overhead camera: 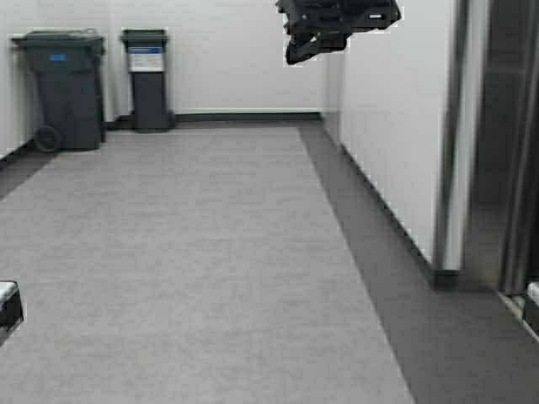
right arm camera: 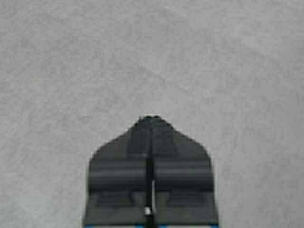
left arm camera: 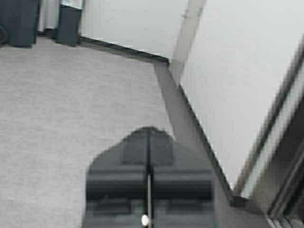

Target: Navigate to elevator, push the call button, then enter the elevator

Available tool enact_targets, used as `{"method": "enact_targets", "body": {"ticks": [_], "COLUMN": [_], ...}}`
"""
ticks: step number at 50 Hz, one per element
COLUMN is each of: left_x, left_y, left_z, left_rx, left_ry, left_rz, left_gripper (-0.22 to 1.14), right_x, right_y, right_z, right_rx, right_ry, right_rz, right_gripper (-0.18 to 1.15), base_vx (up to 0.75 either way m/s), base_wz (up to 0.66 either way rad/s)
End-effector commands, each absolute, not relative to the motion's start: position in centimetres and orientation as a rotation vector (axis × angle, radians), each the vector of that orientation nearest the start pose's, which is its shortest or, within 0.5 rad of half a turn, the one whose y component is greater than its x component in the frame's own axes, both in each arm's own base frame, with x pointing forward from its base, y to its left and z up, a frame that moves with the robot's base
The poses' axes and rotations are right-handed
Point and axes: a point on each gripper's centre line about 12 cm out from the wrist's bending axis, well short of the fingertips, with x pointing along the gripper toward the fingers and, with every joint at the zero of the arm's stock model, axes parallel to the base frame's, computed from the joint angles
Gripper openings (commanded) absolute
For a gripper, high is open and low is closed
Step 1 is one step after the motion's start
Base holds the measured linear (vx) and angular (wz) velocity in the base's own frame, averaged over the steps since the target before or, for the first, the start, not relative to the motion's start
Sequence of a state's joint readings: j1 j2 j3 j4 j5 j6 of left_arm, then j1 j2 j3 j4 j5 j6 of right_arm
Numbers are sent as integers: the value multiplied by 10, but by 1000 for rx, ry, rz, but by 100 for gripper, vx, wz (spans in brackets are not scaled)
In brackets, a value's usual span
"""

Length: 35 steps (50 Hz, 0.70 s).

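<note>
The elevator (overhead camera: 505,143) shows as a brushed steel frame and a dark door at the right edge of the high view, set back behind a white wall corner. It also appears in the left wrist view, the elevator (left arm camera: 285,161) lying ahead to one side. The call button is out of view. My left gripper (left arm camera: 148,129) is shut and empty above the carpet, pointing down the hallway. My right gripper (right arm camera: 150,118) is shut and empty too, over bare grey carpet. Small bits of both arms show at the lower side edges of the high view, and my right gripper at its top.
A dark wheeled bin (overhead camera: 61,88) and a narrower bin with a blue-and-white label (overhead camera: 147,77) stand against the far wall. A white wall (overhead camera: 396,126) runs along the right, with a dark floor strip (overhead camera: 379,252) at its foot. Grey carpet (overhead camera: 185,252) stretches ahead. A black robot part (overhead camera: 337,25) hangs at top.
</note>
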State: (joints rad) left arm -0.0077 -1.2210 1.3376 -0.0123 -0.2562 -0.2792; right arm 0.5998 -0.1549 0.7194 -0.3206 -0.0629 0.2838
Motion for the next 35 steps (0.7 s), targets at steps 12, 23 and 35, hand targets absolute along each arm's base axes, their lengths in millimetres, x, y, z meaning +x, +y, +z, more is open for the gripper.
{"method": "enact_targets", "body": {"ticks": [12, 23, 35], "left_x": [176, 201, 203], "left_y": [1, -1, -2], "left_z": [276, 267, 266], "left_rx": [-226, -121, -131], "left_ry": [-132, -33, -34], "left_rz": [-10, -8, -18], "left_gripper": [2, 2, 2], "right_x": [315, 315, 316], "right_y": [178, 157, 145], "right_z": [257, 254, 260], "right_rx": [-102, -86, -68], "right_ry": [363, 368, 336], "right_rz": [529, 476, 451], "right_gripper": [5, 5, 5], "base_vx": [31, 39, 43], "base_wz": [18, 13, 15]}}
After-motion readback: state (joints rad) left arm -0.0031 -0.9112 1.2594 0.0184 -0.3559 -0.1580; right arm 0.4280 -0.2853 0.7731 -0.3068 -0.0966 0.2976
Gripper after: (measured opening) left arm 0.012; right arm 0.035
